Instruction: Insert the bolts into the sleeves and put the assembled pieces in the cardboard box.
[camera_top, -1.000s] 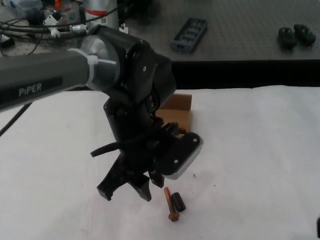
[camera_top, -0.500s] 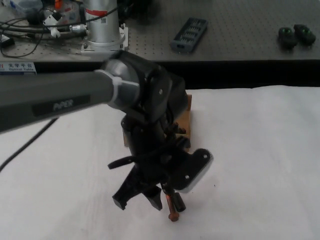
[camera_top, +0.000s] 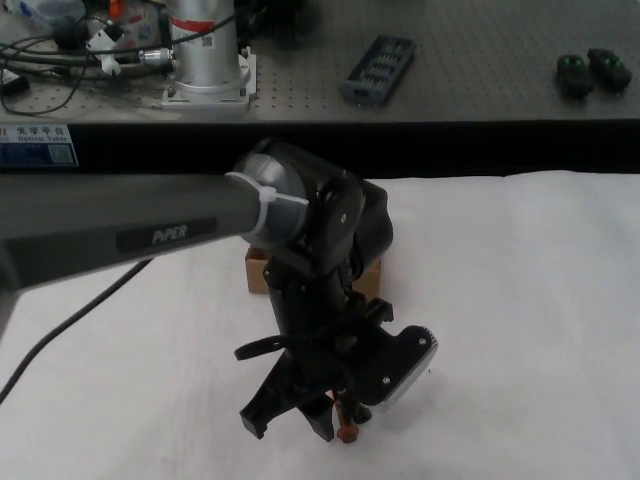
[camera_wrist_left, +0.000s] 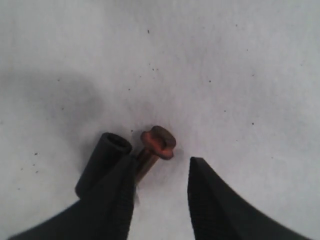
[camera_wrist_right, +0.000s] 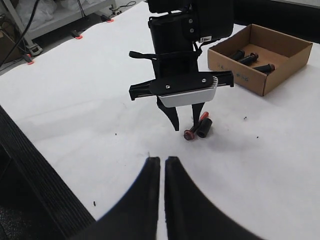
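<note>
left arm (camera_top: 150, 235) (grey tube link, black joints past it): comes in from the left edge of the white cloth-covered bench (camera_top: 520, 300), roughly level above it, then bends at the black wrist (camera_top: 330, 220) and points downward. left gripper (camera_top: 290, 420) hangs near the bench's near edge, about mid-width. Its two black ribbed fingers (camera_wrist_left: 210, 205) are spread apart, tips low and close to the cloth. The white-faced camera block (camera_top: 405, 365) on the wrist sticks out to one side. right gripper (camera_wrist_right: 162, 172): black fingers pressed nearly together with a thin slit between them, held raised over the cloth, well apart from the left gripper and aimed toward it.
</note>
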